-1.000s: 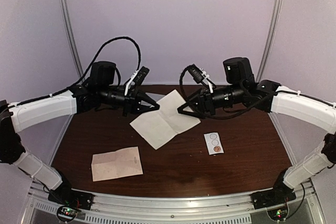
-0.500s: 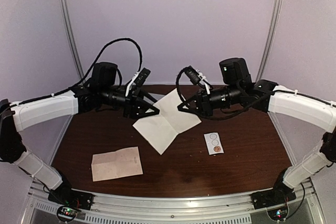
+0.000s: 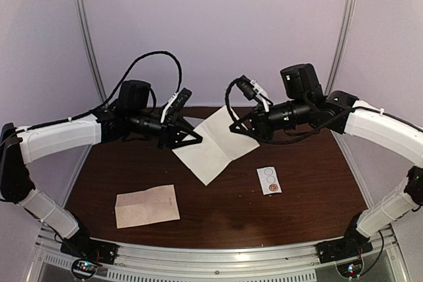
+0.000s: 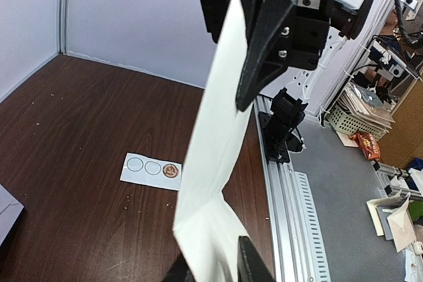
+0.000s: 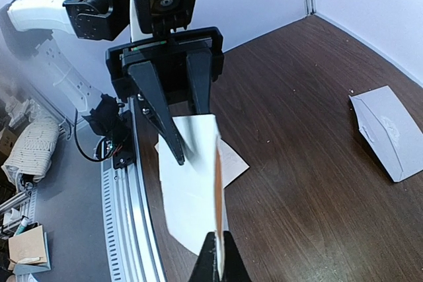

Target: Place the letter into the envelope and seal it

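A white sheet of paper with a crease across its middle, the letter (image 3: pixel 213 150), hangs between the two arms over the far half of the dark brown wooden table (image 3: pixel 231 219). Whether its lowest corner brushes the wood cannot be told. The right gripper (image 3: pixel 235 127) comes in at the sheet's 2 o'clock edge, its jaws pressed together on the paper. The right wrist view shows that edge nipped between the closed fingertips. The left gripper (image 3: pixel 193 139) meets the sheet at its 9 o'clock corner. Seen from the opposite wrist, its two black fingers stand slightly apart with the paper's edge between them, so it brackets the corner and does not clamp it. The pale pinkish-beige rectangular paper envelope (image 3: pixel 147 206) lies flat on the table at about 7 o'clock from the letter, well apart from both grippers and near the front edge. A small white sticker strip (image 3: pixel 269 180) with two empty circles and one copper-coloured round lies at about 4 o'clock from the letter.
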Controlling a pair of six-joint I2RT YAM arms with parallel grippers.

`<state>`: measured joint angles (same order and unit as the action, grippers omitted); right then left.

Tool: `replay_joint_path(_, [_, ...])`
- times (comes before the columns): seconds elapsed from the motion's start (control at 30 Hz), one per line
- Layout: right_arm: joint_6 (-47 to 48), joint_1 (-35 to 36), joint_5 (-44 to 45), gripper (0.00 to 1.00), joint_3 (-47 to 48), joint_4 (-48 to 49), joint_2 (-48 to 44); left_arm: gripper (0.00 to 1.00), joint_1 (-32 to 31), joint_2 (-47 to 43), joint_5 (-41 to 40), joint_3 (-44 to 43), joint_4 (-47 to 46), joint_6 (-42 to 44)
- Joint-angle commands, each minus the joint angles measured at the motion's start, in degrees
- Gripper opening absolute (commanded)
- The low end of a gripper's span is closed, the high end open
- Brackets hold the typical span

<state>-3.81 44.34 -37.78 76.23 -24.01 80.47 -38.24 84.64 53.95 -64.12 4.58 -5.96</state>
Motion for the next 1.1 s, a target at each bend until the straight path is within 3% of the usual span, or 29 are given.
replay_joint_path(0.0, [1.1, -0.3, 1.8, 0.00, 1.7, -1.5, -2.1, 0.12, 0.0, 0.5, -1.9, -1.3, -1.0, 0.5])
replay_joint_path(0.07, [0.8, -0.3, 1.4, 0.00, 1.6, -1.2, -2.2, 0.02, 0.0, 0.4, -2.3, -1.4, -1.0, 0.5])
replay_joint_path(0.13, [0.3, -0.3, 0.7, 0.01, 1.5, -0.8, -2.2, 0.00, 0.0, 0.2, -3.1, -1.3, -1.0, 0.5])
replay_joint_path(0.2, [-0.2, -0.3, 0.3, 0.16, 1.4, -0.3, -2.2, 0.00, 0.0, 0.1, -3.7, -1.2, -1.0, 0.4])
replay_joint_path(0.33, [-1.0, -0.3, -0.1, 0.32, 0.9, 1.2, -2.6, 0.00, 0.0, 0.1, -3.8, -1.2, -1.0, 0.4])
replay_joint_path(0.6, [-2.0, -0.2, -3.8, 0.27, 0.9, 3.0, -2.4, 0.00, 0.0, -0.1, -6.3, -1.1, -1.0, -0.1])
replay_joint_path(0.83, [-5.8, 1.3, -8.2, 0.30, -3.1, 8.6, -2.2, 0.00, 0.2, -1.4, -8.4, 0.8, -4.2, -2.4])
replay_joint_path(1.07, [-11.3, 3.5, -11.8, 0.57, -7.2, 20.9, 1.7, 0.00, 0.4, -0.9, -3.7, 1.1, -6.8, -3.2])
